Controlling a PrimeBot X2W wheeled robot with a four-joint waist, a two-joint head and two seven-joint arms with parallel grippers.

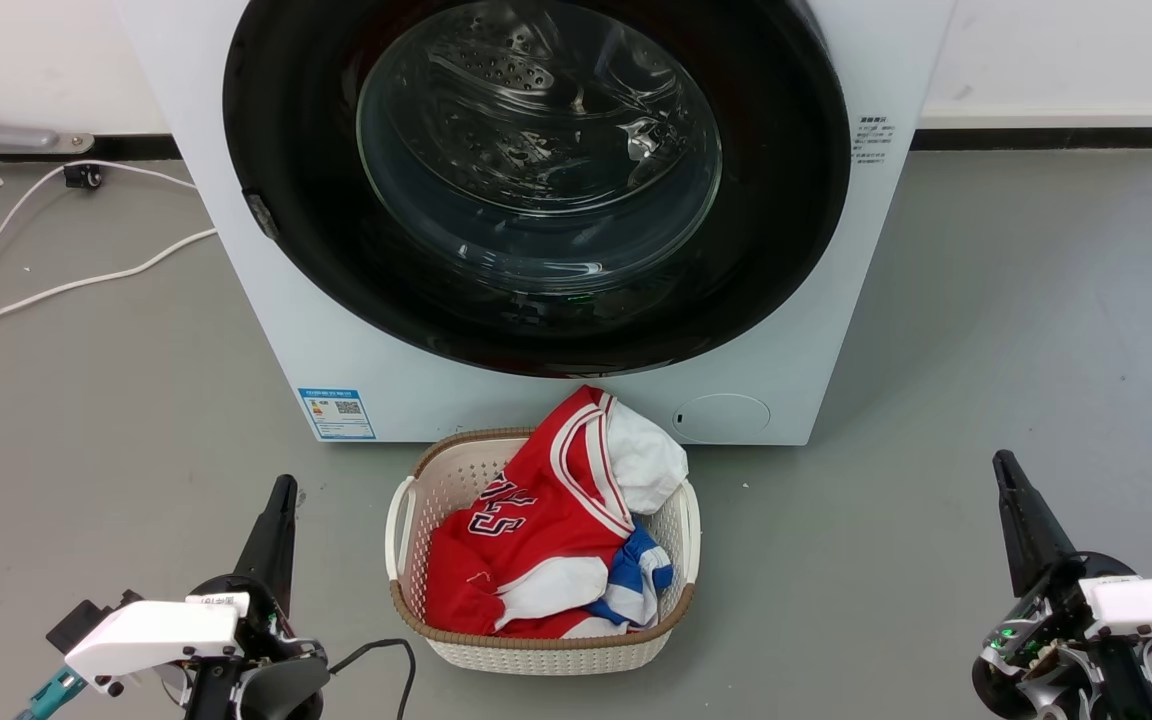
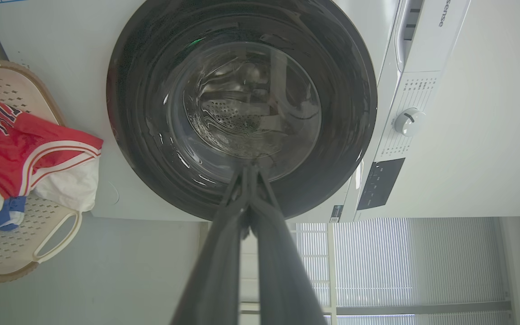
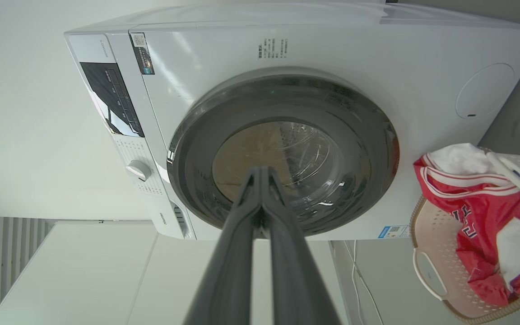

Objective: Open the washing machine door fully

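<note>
Both left hand (image 1: 283,485) and right hand (image 1: 1003,460) well short of washing machine door (image 1: 776,200)

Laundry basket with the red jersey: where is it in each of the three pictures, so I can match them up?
Head view: laundry basket at bottom centre, just below the washing machine door.
Left wrist view: laundry basket at the left edge, left of the door.
Right wrist view: laundry basket at the lower right edge, right of the door.
Shared landmark: the round black door.
</note>
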